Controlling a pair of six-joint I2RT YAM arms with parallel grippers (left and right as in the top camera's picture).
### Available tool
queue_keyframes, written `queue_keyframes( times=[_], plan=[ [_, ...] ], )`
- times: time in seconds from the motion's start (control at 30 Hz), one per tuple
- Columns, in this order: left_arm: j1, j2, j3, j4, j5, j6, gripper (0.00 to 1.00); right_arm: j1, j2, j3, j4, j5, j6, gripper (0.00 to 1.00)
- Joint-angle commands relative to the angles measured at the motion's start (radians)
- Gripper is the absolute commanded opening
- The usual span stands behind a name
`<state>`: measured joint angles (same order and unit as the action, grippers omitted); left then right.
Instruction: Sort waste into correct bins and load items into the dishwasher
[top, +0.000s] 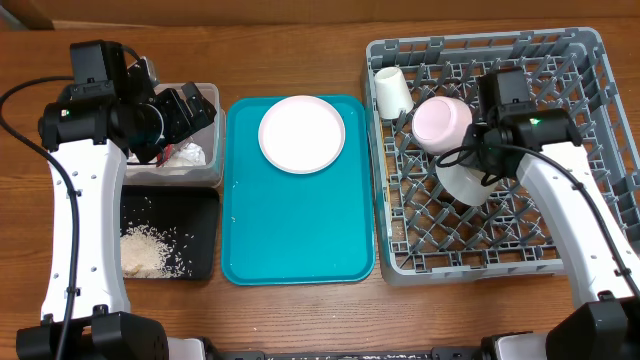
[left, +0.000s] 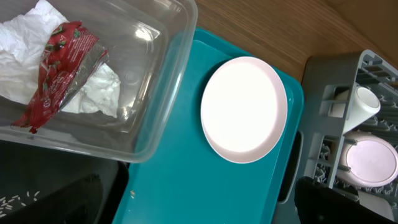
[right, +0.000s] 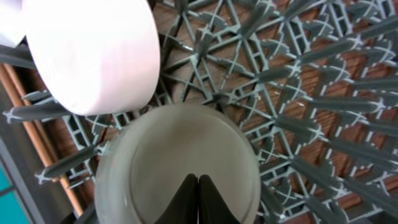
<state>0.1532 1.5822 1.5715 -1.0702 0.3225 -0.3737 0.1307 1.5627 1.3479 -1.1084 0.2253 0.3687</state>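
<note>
On the wooden table (top: 300, 40) we are judging the round pale pink-white plate (top: 302, 133), lying flat on the teal rectangular plastic tray (top: 300, 230), as stiff, slick and breakable, best pinched at its rim, with our left gripper (top: 192, 106) spread and our right gripper (right: 198, 179) pressed together.

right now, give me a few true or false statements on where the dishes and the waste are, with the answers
1. The plate lies on the teal tray. True.
2. The rice is in the black tray. True.
3. The red wrapper is in the black tray with the rice. False: it lies in the clear tub, on top of the napkin.
4. The dish rack has nothing in it. False: the cream cup, the pink bowl and the whitish-grey bowl are all in it.
</note>
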Motion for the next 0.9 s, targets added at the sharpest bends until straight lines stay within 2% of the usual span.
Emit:
queue_keyframes(
  times=[0.0,0.17,0.3,0.5,0.73,0.87],
  plan=[
    [0.003,0.002,0.010,0.001,0.007,0.011,1.00,-0.004,0.005,-0.046,0.011,-0.051,0.035,0.04],
    [0.003,0.002,0.010,0.001,0.007,0.011,1.00,-0.003,0.005,-0.118,0.014,-0.166,0.019,0.04],
    [0.003,0.002,0.010,0.001,0.007,0.011,1.00,-0.003,0.005,-0.129,0.010,-0.277,-0.071,0.04],
    [0.003,0.002,0.010,0.001,0.007,0.011,1.00,-0.003,0.005,-0.120,0.007,-0.283,-0.090,0.04],
    [0.003,0.002,0.010,0.001,0.007,0.011,1.00,-0.002,0.003,-0.031,-0.057,-0.329,-0.142,0.04],
    [0.003,0.002,0.010,0.001,0.007,0.011,1.00,-0.002,0.004,-0.032,-0.106,-0.456,-0.194,0.10]
  ],
)
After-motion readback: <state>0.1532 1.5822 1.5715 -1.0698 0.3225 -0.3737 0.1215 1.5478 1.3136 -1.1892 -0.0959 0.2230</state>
